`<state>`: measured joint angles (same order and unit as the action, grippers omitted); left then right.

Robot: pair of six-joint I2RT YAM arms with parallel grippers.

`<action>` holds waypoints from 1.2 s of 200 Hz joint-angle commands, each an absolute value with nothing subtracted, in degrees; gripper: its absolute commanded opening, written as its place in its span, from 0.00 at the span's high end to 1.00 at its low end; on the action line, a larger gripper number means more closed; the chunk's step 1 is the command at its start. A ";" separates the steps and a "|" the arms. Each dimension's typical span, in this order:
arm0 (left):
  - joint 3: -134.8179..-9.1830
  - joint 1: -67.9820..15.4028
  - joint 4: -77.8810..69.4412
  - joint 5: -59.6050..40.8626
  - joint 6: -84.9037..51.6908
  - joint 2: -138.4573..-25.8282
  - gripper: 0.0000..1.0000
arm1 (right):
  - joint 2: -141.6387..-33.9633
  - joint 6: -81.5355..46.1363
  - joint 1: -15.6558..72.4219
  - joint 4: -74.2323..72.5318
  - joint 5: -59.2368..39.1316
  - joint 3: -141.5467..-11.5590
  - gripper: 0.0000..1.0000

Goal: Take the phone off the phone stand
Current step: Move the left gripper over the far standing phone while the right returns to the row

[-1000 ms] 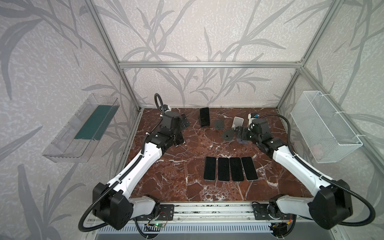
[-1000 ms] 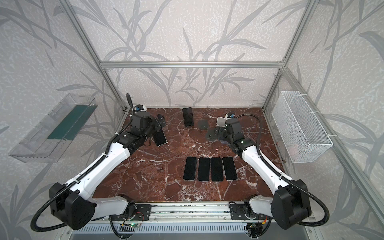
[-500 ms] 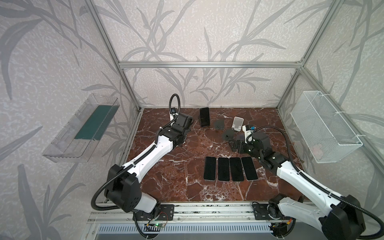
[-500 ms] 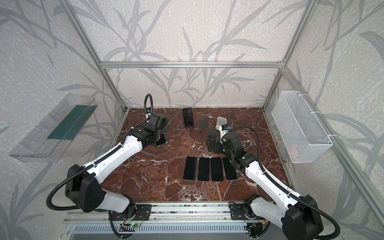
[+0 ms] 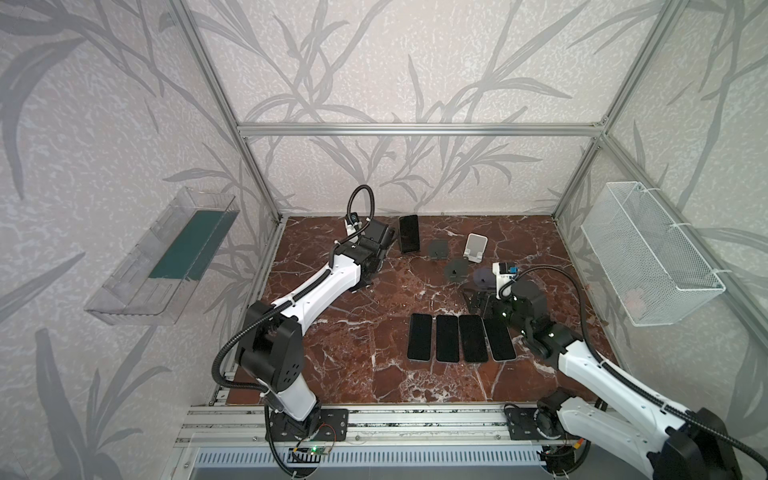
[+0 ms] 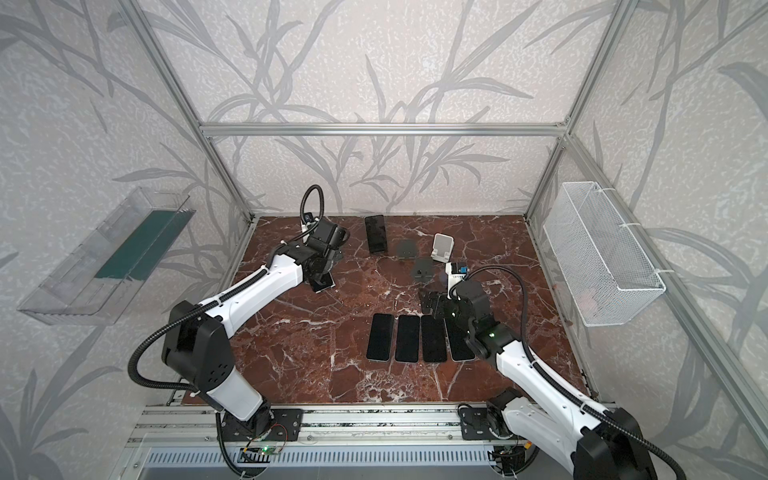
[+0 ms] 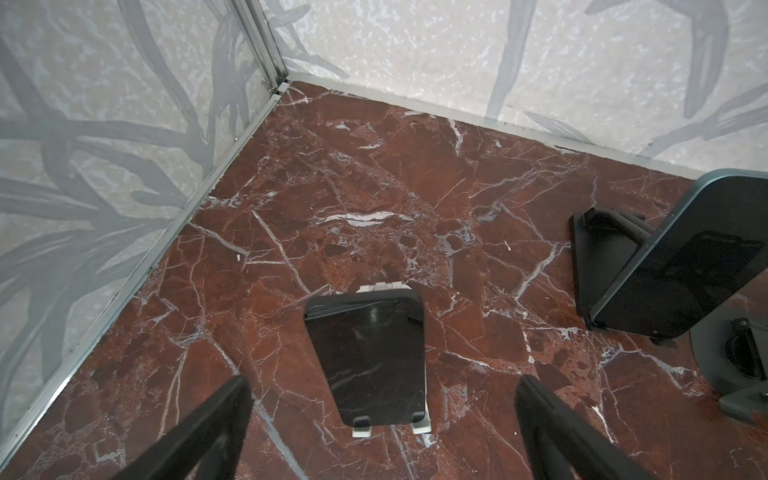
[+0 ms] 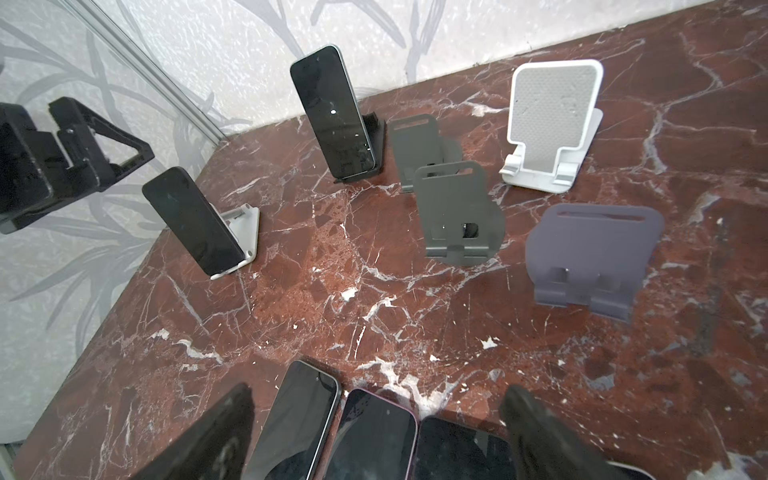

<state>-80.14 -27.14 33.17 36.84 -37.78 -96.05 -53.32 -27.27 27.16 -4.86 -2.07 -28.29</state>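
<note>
Two white robot arms work a red marble table (image 5: 353, 374) inside a wallpapered cell, part-way through clearing phones from their stands. Judging by the layout, most of the job is done. A row of four phones (image 5: 447, 338) lies flat, screens up, side by side at the middle of the table. Four empty stands (image 8: 457, 208), one white, two grey and one purple, cluster toward the back.

Two handsets are left propped. A second phone (image 8: 332, 112) leans on a black stand (image 7: 602, 249) by the back wall, untouched. The phone (image 7: 370, 353) that appears next in line rests tilted on a small white stand (image 8: 245, 226) near the table's left rear corner, its lower edge caught behind the stand's two lips.

The left gripper (image 7: 382, 384) hangs just above and in front of it, jaws spread wide to either side of the phone and touching nothing; the grasp and lift are yet to come. The right gripper (image 8: 378, 392) hovers over the far ends of the flat row, jaws likewise apart and empty.
</note>
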 commanded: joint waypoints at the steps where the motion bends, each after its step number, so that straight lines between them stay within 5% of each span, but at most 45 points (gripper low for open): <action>1: -83.06 -25.21 36.96 36.46 -41.12 -97.97 0.01 | -51.88 -28.54 27.05 -11.36 0.89 -26.76 0.07; 240: -74.96 -23.78 29.07 35.95 -40.60 -102.10 0.01 | -62.31 -27.97 34.38 -18.28 5.45 -25.13 0.07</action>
